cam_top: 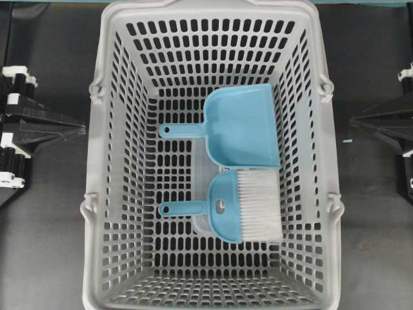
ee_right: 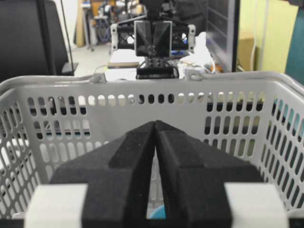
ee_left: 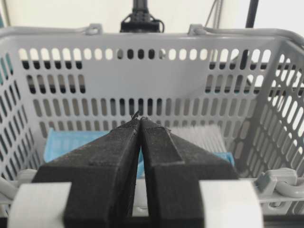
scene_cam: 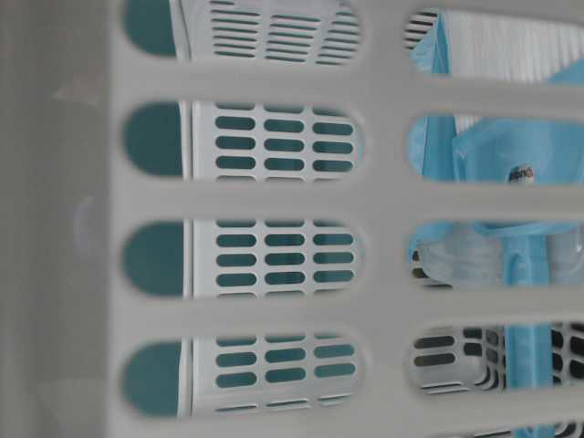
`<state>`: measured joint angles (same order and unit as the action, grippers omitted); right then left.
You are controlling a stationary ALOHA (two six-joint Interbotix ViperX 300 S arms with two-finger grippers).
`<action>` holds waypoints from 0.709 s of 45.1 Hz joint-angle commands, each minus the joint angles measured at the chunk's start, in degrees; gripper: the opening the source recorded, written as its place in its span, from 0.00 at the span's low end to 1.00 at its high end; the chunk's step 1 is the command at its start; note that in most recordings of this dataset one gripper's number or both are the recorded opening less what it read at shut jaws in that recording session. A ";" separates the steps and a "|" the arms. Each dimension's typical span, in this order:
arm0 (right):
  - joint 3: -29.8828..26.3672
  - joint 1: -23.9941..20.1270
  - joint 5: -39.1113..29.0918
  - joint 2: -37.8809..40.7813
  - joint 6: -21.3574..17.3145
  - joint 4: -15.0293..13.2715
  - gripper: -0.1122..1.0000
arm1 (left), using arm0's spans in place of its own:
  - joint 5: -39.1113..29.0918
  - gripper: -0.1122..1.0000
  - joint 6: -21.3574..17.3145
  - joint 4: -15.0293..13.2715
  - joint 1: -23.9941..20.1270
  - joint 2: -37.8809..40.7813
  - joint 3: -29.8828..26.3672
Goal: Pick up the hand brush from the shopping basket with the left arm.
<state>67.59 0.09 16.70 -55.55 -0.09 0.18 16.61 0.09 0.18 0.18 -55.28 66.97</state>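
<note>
The hand brush (cam_top: 226,208) lies flat on the floor of the shopping basket (cam_top: 97,168), in the lower right of the basket's middle in the overhead view, its thin handle pointing toward the left of the frame and its fan of white bristles spread toward the right. Just above it in that view lies a blue dustpan (cam_top: 242,126), handle likewise to the left, its lower side edge touching or overlapping the top of the brush; a clear plastic piece (cam_top: 201,194) shows beneath the two. The basket fills the centre of the dark worktop (cam_top: 45,245), its near wall so close to the table-level camera that the slots frame only scraps of blue plastic (scene_cam: 474,164). The left arm sits at the left edge of the overhead view, outside the basket, held high and level with its left pincer (cam_top: 80,129) pointing at the basket's left wall; in the left wrist view the two black fingers (ee_left: 121,142) meet at a point, pressed together on nothing, just short of the rim. The right pincer (cam_top: 353,120) mirrors it at the right edge, also outside the basket, its fingers (ee_right: 137,147) together and empty, aimed at the opposite wall.
</note>
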 commanded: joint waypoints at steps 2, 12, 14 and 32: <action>-1.41 -0.97 -0.26 0.53 -0.97 0.79 0.10 | -5.27 0.15 2.20 2.29 0.53 1.67 -4.92; -4.83 -1.32 -13.89 -1.49 -5.01 1.76 0.10 | -24.70 0.10 2.72 2.37 2.20 7.91 -18.02; -5.89 -1.32 -17.58 -2.20 -5.10 1.76 0.10 | -30.41 0.10 2.72 2.29 2.99 10.81 -22.06; -8.53 -1.32 -33.57 -6.33 -5.10 1.32 0.10 | -54.76 0.10 3.34 2.29 5.45 32.34 -44.56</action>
<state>60.73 -1.14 -16.70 -61.79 -5.10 1.58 -36.12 3.16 2.29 5.27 -25.93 26.89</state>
